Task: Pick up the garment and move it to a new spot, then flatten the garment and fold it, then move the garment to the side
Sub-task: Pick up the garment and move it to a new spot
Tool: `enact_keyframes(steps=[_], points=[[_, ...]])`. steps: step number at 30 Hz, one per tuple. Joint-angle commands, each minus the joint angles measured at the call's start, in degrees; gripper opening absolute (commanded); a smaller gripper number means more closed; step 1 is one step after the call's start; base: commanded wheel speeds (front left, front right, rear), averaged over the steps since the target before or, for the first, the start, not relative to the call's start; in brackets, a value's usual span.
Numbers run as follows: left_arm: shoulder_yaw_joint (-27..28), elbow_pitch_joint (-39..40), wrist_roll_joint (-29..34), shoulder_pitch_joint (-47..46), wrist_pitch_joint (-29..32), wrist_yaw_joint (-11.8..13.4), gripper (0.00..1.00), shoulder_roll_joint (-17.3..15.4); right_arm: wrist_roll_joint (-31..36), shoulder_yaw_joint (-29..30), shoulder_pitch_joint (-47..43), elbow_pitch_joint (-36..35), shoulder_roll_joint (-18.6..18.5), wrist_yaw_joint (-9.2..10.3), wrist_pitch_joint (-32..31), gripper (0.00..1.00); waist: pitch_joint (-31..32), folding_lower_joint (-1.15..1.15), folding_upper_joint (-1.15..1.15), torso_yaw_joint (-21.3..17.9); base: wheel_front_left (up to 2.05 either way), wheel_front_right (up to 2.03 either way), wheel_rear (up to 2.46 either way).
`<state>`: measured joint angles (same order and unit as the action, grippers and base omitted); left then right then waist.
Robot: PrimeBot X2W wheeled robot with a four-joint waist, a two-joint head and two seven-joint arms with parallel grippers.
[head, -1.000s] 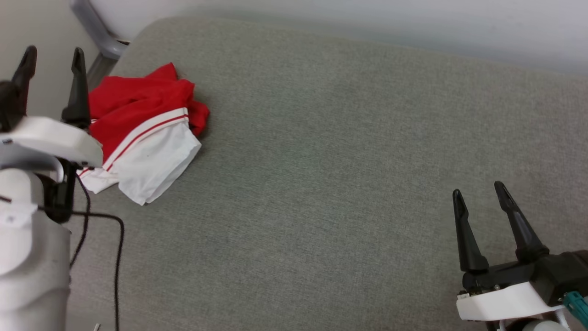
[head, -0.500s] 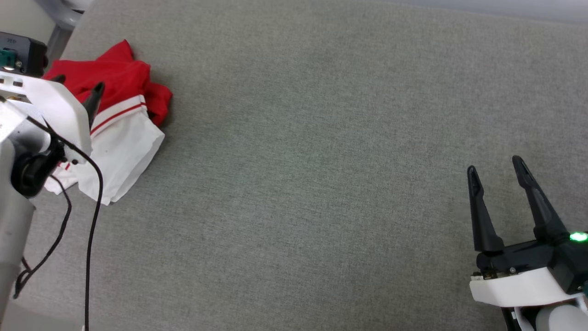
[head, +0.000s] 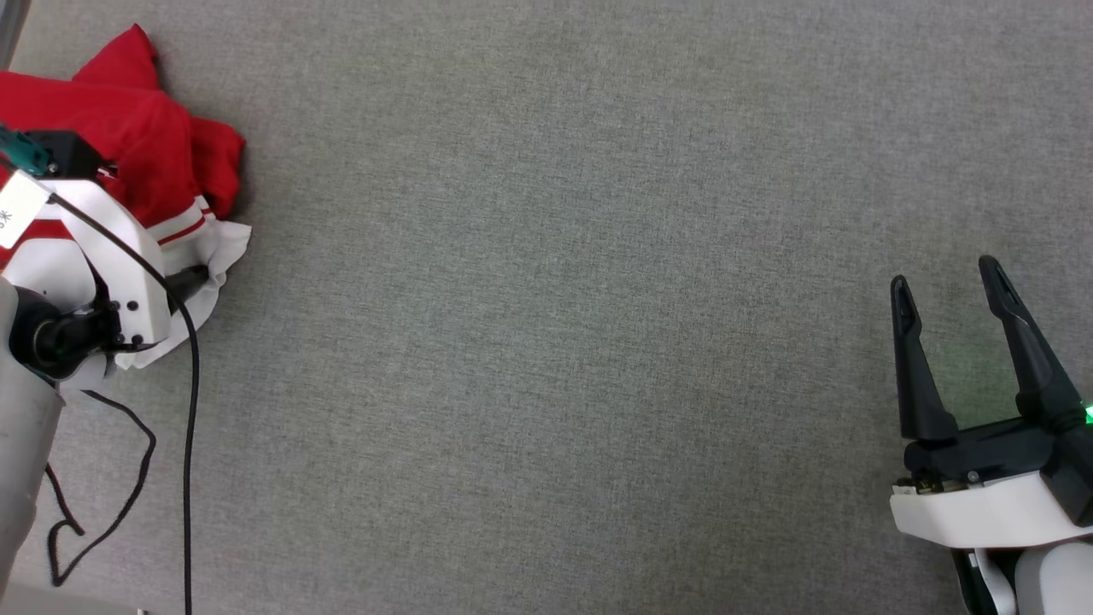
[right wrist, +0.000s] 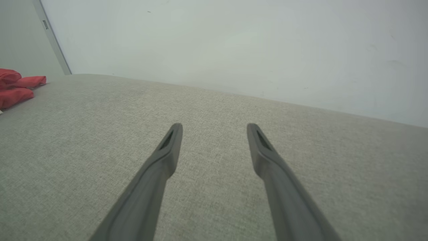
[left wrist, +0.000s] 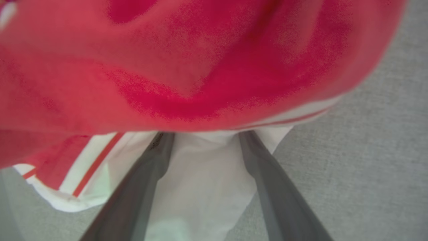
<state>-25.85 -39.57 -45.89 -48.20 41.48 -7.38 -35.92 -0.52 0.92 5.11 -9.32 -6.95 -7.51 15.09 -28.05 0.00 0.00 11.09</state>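
Through the left wrist camera I see the left gripper with its two dark fingers spread apart, lying over the white sleeve cloth of the shirt. White fabric fills the gap between them, and nothing is pinched. The fingertips end right at the edge of a big red fold that bulges across the upper part of this view. I cannot tell whether they slip under it. To the left of the fingers lies a strip of white trim with red stripes. The grey fabric-topped bench shows to the right of the heap.

From the head camera, the shirt sits crumpled at the far left of the bench, red cloth farther away and white sleeve nearer. The left arm's white wrist housing covers part of the heap, and one dark finger pokes out over the white cloth. A black cable hangs down from that wrist across the bench. The right gripper hovers at the near right, well apart from the shirt, with its fingers splayed and holding nothing.

In the right wrist camera, those two fingers point across bare grey bench toward a pale wall. A scrap of red shows at the far left edge.
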Motion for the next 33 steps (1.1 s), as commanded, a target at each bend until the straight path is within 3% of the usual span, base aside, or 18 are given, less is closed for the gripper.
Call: enact_keyframes(steps=[1, 5, 6, 7, 13, 18, 23, 26, 33], points=[[-1.9, -1.4, -0.4, 1.4, 1.1, 0.0, 1.0, 1.7, 0.1, 0.0, 1.1, -0.2, -0.3, 0.04, 0.1, 1.0, -0.6, 0.0, 0.0, -0.4, 0.0, 0.0, 0.0], [-4.3, -3.3, -1.5, 2.3, 1.5, -0.1, 0.97, 3.5, 0.0, -0.1, 1.1, 0.1, -0.4, 0.04, 0.1, 1.0, -0.6, 0.0, 0.0, -0.5, 0.0, 0.0, 0.0], [-4.7, -3.3, -1.7, 2.3, 1.1, -0.1, 0.09, 3.8, 0.1, -0.1, 1.1, 0.3, -0.4, 0.04, 0.1, 1.0, -0.4, 0.0, 0.0, -0.5, 0.0, 0.0, 0.0], [-5.2, -3.3, -1.9, 2.1, 0.8, -0.1, 0.0, 3.6, 0.1, -0.2, 1.2, 0.4, -0.3, 0.04, 0.1, 1.0, -0.2, 0.0, 0.0, -0.5, 0.0, 0.0, 0.0], [-7.4, 2.0, -1.3, -2.0, -7.6, 0.0, 0.0, -2.1, -0.6, -0.6, -0.4, 1.7, 0.9, 0.04, 0.1, 1.0, 5.8, 0.0, 0.0, 0.1, 0.0, 0.0, 0.0], [-10.6, 8.4, -1.1, -3.2, -11.1, 0.0, 0.0, -5.9, -1.2, -0.5, -2.2, 2.8, 2.0, 0.04, 0.1, 1.0, 10.4, 0.0, 0.0, 0.5, 0.0, 0.0, 0.0], [-13.5, 14.0, -0.8, -4.9, -13.1, 0.0, 0.0, -7.8, -1.7, -0.6, -3.1, 3.4, 2.8, 0.04, 0.1, 1.0, 13.5, 0.0, 0.0, 0.2, 0.0, 0.0, 0.0], [-15.5, 17.9, -0.7, -6.4, -14.1, 0.0, 0.0, -8.0, -2.1, -0.7, -3.6, 3.8, 3.2, 0.04, 0.1, 1.0, 15.3, 0.0, 0.0, -0.5, 0.0, 0.0, 0.0], [-19.3, 25.2, 0.7, -9.6, -15.2, 0.0, 0.0, -5.2, -2.5, -0.5, -4.0, 4.0, 3.9, 0.04, 0.1, 1.0, 17.5, 0.0, 0.0, -4.7, 0.0, 0.0, 0.0]])
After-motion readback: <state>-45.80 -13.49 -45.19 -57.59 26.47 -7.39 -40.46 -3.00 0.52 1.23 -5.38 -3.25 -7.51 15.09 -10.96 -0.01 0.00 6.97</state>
